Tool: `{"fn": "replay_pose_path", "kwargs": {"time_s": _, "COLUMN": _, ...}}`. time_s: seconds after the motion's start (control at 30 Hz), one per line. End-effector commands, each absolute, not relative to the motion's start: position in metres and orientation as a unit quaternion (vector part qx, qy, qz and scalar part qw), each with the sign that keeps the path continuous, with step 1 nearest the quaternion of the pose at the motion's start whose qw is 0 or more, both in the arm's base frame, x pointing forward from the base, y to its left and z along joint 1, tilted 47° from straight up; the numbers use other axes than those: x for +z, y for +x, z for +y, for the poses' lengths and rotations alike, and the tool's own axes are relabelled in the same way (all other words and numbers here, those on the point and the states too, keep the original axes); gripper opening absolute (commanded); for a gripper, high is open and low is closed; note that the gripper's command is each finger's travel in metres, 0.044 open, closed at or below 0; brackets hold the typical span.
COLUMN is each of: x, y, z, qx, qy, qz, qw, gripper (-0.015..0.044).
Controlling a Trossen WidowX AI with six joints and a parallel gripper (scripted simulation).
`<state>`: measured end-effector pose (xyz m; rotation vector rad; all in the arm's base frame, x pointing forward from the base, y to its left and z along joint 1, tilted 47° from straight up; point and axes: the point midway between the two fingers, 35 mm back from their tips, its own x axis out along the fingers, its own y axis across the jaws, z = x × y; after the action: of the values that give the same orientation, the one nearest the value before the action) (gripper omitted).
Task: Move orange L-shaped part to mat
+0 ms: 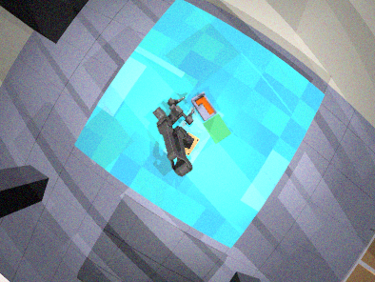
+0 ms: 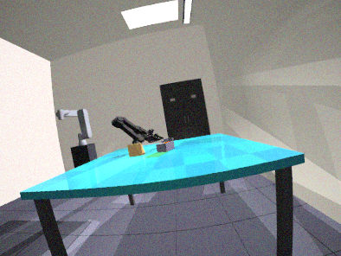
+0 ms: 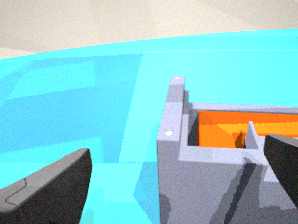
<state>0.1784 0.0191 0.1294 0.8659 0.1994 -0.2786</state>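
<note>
"Near the centre of the top frame, what is seen of the orange part [image 1: 205,106] [image 3: 220,129]?"

"It is seated in the grey tray [image 1: 199,112] [image 2: 164,147] [image 3: 172,120], just beside the green mat [image 1: 217,129] [image 2: 156,155], and nothing of it has been set down there."

"And the gripper [image 1: 188,108] [image 3: 178,151]?"

"Its fingers are spread wide, with nothing pinched; in the wrist frame they are seen at lower left and right, the tray's corner lying beyond them."

"How much is done, then?"

"Little, it is judged: no raised end can be made out. The pressing, the pinch, the lift and the laying down on the mat all appear to be left."

"How does the part look?"

"Bright orange and L-shaped from above, with a darker, shaded patch at right in the wrist frame, where it is partly cut off by the edge."
</note>
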Motion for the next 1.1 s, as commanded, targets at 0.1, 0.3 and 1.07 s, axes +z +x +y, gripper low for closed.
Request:
{"fn": "replay_pose_path", "kwargs": {"time_s": 0.1, "x": 0.13, "y": 0.179, "z": 0.016, "qx": -0.148, "qy": 0.375, "qz": 0.131, "qw": 0.906, "gripper": 0.0295}}
{"fn": "replay_pose_path", "kwargs": {"time_s": 0.3, "x": 0.127, "y": 0.182, "z": 0.008, "qx": -0.19, "qy": 0.258, "qz": 0.268, "qw": 0.908, "gripper": 0.018}}
{"fn": "replay_pose_path", "kwargs": {"time_s": 1.07, "x": 0.149, "y": 0.228, "z": -0.041, "qx": 0.027, "qy": 0.417, "qz": 0.666, "qw": 0.619, "gripper": 0.018}}
